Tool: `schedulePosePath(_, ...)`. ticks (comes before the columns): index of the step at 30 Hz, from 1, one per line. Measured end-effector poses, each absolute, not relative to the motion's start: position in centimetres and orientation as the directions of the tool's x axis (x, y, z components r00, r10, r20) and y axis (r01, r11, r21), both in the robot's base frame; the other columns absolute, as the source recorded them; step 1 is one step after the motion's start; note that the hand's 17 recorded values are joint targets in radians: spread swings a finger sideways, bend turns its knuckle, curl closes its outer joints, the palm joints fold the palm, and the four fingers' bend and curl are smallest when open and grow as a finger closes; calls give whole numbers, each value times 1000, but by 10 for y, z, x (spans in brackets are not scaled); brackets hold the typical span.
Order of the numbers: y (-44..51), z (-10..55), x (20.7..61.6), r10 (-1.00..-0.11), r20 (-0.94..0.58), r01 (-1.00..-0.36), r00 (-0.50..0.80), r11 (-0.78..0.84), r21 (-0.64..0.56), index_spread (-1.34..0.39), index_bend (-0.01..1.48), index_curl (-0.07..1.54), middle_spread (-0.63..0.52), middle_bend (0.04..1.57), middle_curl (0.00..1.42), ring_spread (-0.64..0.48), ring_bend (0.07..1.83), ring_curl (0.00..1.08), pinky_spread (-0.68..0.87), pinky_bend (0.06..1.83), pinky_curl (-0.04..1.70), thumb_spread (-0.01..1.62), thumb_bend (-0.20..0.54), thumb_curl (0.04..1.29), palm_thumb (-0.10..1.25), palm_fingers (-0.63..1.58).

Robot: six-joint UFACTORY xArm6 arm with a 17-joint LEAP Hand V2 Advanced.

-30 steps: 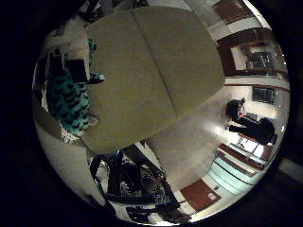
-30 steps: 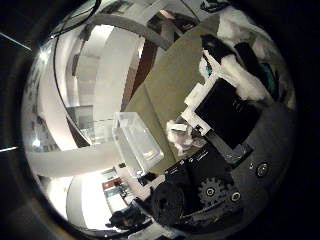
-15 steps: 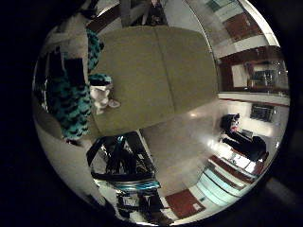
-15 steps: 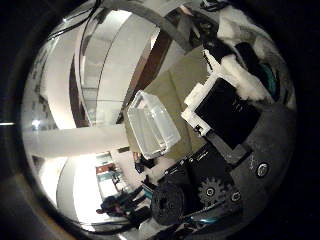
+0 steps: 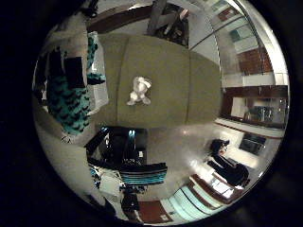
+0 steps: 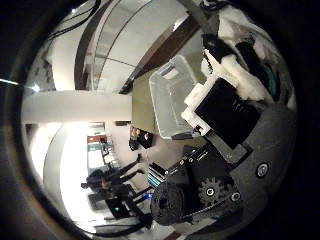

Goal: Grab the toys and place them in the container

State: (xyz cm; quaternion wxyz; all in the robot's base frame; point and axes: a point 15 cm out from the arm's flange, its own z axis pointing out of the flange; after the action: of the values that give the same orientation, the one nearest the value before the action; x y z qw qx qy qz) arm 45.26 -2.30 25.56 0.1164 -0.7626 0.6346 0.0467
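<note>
A small white toy figure (image 5: 139,90) lies on the olive-green table top (image 5: 180,80), far below the palm, in the right little finger side palm view. A clear plastic container (image 6: 170,95) stands on the same table in the right thumb side palm view, with nothing visible inside. My hand (image 6: 228,95) hovers high above the table, away from both. Its white and black fingers (image 6: 232,62) reach in relaxed, with teal parts (image 5: 66,99) at the edge of the little finger side view. Nothing shows between the fingers.
The table's edge (image 5: 142,128) drops to a glossy floor. A dark rack with equipment (image 5: 123,151) stands beside the table. White pillars and walls (image 6: 90,105) surround the area.
The whole picture has shifted, so the hand has swung over the table. The white toy has come fully into the little finger side view. The container now sits nearer the fingers in the thumb side view.
</note>
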Motion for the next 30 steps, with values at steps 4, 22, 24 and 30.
schedulePosePath(4, 26, 257, 459, -941, -235, -967, 242, -213, -141, -330, 925, 1040, -171, 1287, 837, -236, 1336, 845, -183, 1384, 940, 961, -11, 733, 1097, 1092)
schedulePosePath(22, 154, 235, 450, -907, -242, -937, 345, -317, -145, -332, 922, 1045, -175, 1283, 852, -238, 1340, 852, -187, 1380, 961, 931, -14, 748, 1104, 1091)
schedulePosePath(24, 161, 231, 448, -904, -243, -935, 352, -328, -137, -332, 922, 1045, -175, 1281, 855, -238, 1340, 852, -187, 1379, 962, 931, -14, 749, 1104, 1091)
schedulePosePath(30, 170, 220, 454, -903, -237, -932, 359, -333, -144, -332, 921, 1045, -176, 1278, 860, -238, 1339, 853, -188, 1377, 966, 930, -14, 751, 1104, 1092)
